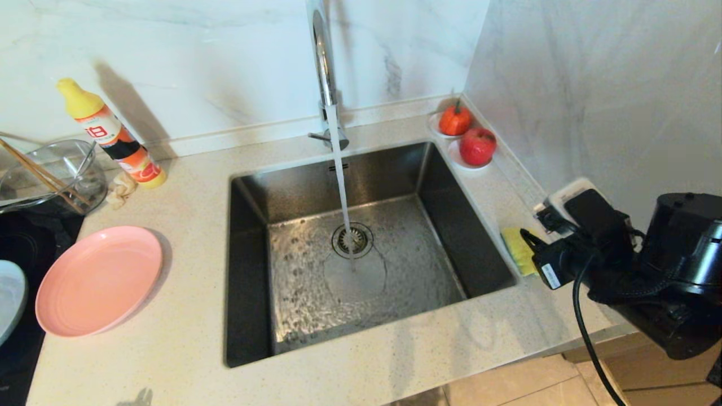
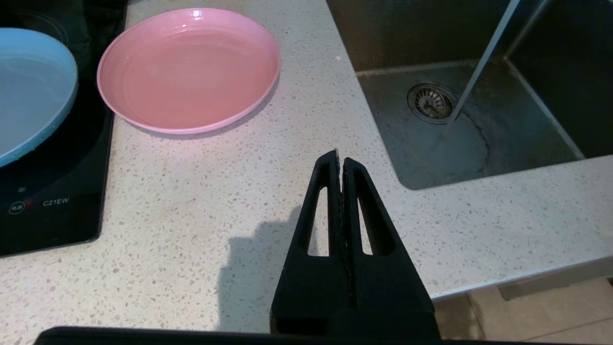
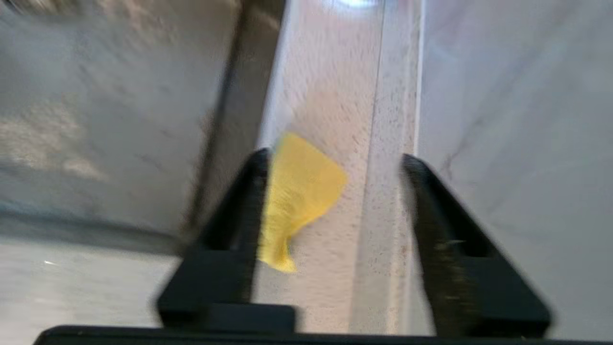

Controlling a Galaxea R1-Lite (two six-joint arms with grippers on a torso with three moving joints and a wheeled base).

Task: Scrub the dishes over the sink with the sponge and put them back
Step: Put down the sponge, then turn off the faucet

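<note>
The yellow sponge [image 1: 518,248] lies on the narrow counter strip right of the sink [image 1: 423,265]. My right gripper [image 3: 335,157] hangs over it, open. The sponge [image 3: 297,191] sits between the fingers, close to one finger and well away from the other. Water runs from the faucet [image 1: 322,56] onto the drain. The pink plate [image 1: 98,279] rests on the counter left of the sink, with the light blue plate [image 1: 8,299] beyond it on the hob. My left gripper [image 2: 339,155] is shut and empty over the front counter, short of the pink plate [image 2: 189,67].
A detergent bottle [image 1: 110,135] and a glass bowl [image 1: 51,175] with chopsticks stand at the back left. The black hob [image 2: 52,191] lies at the far left. An orange fruit [image 1: 454,119] and a red apple [image 1: 477,145] sit on saucers at the sink's back right. The wall runs close beside the sponge.
</note>
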